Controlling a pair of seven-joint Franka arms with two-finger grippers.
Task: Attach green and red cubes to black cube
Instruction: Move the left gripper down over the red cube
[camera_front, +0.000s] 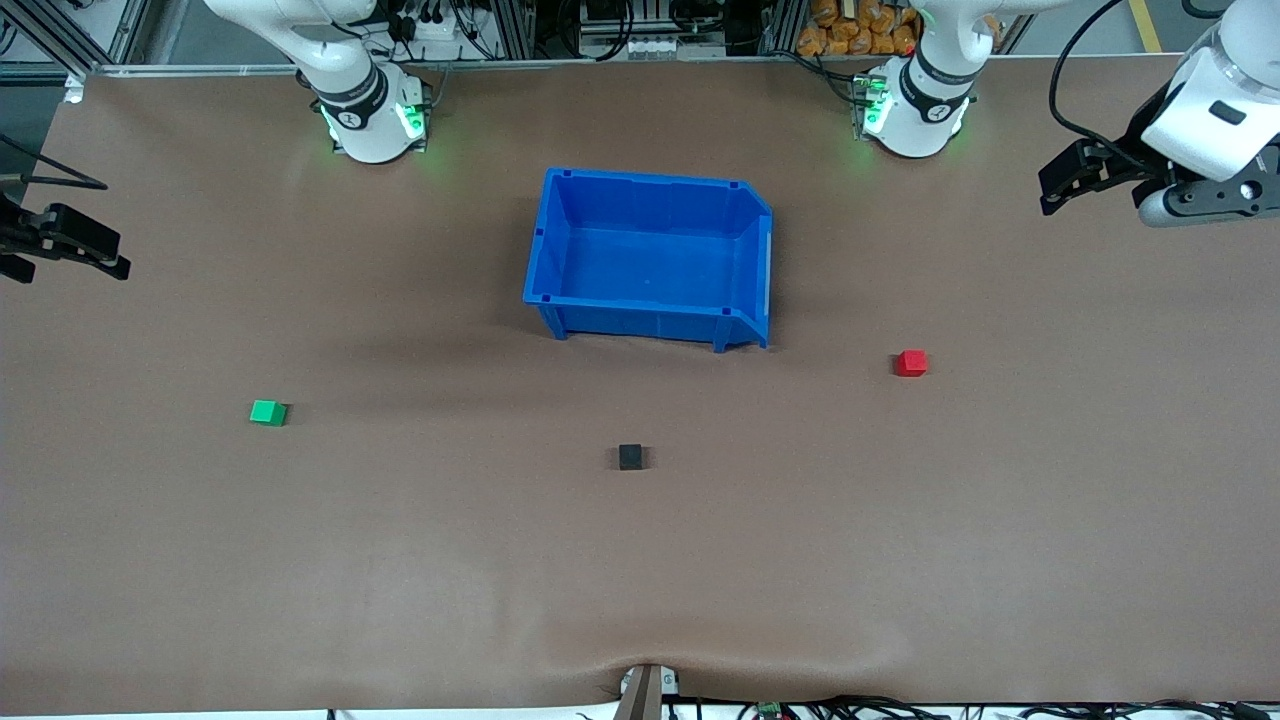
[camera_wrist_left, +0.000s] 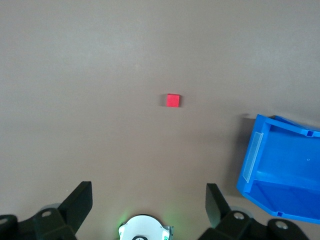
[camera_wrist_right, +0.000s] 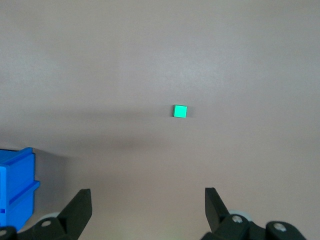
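Note:
The green cube (camera_front: 267, 412) lies on the brown table toward the right arm's end. The red cube (camera_front: 911, 363) lies toward the left arm's end. The black cube (camera_front: 630, 457) lies between them, nearer the front camera than the blue bin (camera_front: 650, 180). All three cubes stand apart. My left gripper (camera_front: 1050, 188) is open and empty, high over the table's left-arm end; the red cube (camera_wrist_left: 172, 100) shows in its wrist view beyond its gripper (camera_wrist_left: 149, 200). My right gripper (camera_front: 75, 250) is open and empty over the table's right-arm end; the green cube (camera_wrist_right: 180, 111) shows in its wrist view beyond its gripper (camera_wrist_right: 148, 200).
The empty blue bin stands mid-table between the arm bases and the black cube. A corner of it shows in the left wrist view (camera_wrist_left: 280, 200) and in the right wrist view (camera_wrist_right: 17, 170). The left arm's base (camera_wrist_left: 145, 229) shows between the left fingers.

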